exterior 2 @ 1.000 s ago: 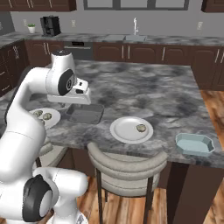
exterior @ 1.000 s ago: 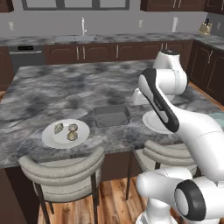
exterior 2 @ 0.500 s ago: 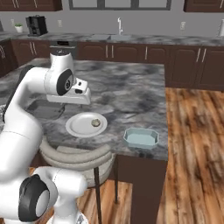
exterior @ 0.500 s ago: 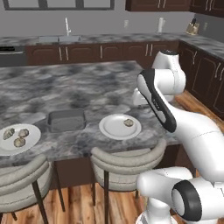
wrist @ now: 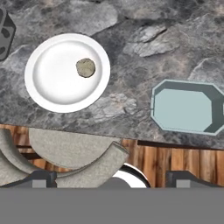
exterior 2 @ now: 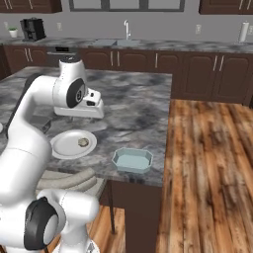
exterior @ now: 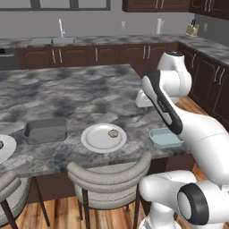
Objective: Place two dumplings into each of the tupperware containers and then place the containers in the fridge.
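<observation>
Marble island: 1 dumpling on plate; pincer spread wide, empty.

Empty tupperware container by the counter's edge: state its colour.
Pale blue-teal tupperware container, clearest in the hand view.

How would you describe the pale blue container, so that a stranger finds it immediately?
Look at the grey marble island, along its near edge above the stools. To the right of the round white plate sits the pale blue container, empty; unlike the dark grey tray, it is light teal.
</observation>
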Tool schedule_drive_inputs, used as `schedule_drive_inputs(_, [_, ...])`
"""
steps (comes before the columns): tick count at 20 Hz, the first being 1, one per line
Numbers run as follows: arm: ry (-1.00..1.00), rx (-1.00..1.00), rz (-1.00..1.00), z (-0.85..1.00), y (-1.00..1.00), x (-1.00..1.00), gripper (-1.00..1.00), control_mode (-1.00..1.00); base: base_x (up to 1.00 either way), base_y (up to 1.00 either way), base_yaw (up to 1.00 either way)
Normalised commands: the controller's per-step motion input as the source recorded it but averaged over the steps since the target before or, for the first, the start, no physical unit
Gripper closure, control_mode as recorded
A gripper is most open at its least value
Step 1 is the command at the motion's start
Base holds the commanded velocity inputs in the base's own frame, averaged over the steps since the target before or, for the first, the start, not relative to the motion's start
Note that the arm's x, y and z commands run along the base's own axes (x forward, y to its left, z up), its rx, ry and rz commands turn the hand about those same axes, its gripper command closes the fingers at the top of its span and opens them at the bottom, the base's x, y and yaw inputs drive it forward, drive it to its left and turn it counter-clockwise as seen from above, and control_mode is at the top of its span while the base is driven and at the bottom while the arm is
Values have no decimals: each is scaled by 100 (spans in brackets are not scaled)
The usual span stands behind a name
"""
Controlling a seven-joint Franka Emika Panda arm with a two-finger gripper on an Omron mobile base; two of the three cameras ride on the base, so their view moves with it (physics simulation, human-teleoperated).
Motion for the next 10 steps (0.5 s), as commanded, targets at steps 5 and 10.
schedule_drive_inputs(5, [0,0,0,0,0,0,-100,-100,19,0,0])
schedule_drive_inputs(10, [17,0,2,-60,65,87,-100,-100,0,0,0])
